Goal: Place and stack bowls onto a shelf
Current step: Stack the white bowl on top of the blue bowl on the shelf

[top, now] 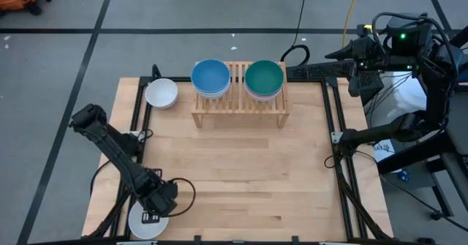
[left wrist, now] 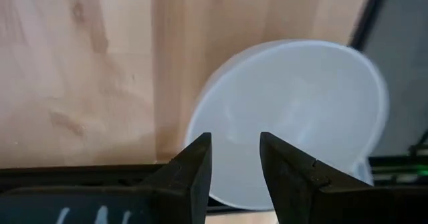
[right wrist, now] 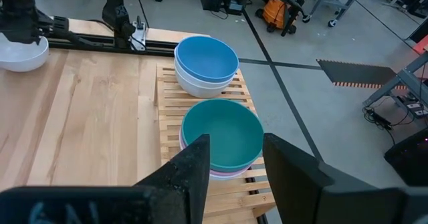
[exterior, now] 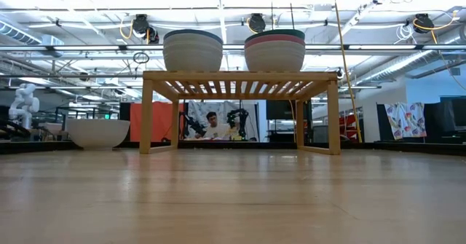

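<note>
White bowl (top: 139,227) at the near left table edge sits directly under the left gripper (top: 155,203), fingers apart and empty; right gripper (right wrist: 231,170), likewise apart, waits far right.

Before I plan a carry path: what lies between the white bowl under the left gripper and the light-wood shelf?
Only bare wooden tabletop between white bowl, left gripper and shelf, per the high view.

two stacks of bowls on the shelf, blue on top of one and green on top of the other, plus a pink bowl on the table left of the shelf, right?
One slip: the bowl on the table left of the shelf is white, not pink, as the high view shows. The stacks topped by blue and green are right.
</note>
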Motion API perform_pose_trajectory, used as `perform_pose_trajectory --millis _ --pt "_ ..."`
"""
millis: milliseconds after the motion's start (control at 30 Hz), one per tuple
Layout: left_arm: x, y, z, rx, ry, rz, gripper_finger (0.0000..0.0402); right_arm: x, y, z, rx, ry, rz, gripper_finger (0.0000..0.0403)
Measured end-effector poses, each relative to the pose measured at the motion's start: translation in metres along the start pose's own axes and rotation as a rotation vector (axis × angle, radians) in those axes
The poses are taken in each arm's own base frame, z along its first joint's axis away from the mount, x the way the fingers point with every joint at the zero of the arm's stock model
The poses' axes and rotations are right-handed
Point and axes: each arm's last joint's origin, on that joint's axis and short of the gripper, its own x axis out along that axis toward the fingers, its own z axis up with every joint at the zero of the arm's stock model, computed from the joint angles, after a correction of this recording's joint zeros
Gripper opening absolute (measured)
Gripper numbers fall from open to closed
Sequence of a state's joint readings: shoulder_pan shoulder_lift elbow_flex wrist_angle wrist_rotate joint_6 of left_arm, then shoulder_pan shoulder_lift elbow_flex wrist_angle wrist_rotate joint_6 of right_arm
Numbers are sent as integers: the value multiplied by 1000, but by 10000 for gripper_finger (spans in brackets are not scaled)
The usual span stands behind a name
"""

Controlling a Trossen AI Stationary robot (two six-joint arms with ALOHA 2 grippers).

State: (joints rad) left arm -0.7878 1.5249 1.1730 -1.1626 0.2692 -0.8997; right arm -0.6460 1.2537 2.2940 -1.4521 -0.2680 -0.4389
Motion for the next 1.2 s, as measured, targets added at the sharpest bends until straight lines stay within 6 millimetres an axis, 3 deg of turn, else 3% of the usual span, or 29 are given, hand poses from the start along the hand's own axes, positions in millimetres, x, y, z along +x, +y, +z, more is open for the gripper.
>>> perform_pose_trajectory --millis 333,533,833,933,1067,1200 --pt "26 14 -4 -2 44 65 131 0 0 0 7 0 0 134" --pt "43 14 2 26 -5 -16 131 0 0 0 7 0 0 134" --pt "59 26 0 -167 18 9 130 0 0 0 7 -1 0 134" --pt "60 27 1 -211 27 -4 103 0 0 0 6 -3 -2 134" --pt "60 28 4 -226 39 -34 23 0 0 0 7 -3 -2 134" --pt "57 29 10 -316 31 -67 9 0 0 0 7 -3 -1 134"
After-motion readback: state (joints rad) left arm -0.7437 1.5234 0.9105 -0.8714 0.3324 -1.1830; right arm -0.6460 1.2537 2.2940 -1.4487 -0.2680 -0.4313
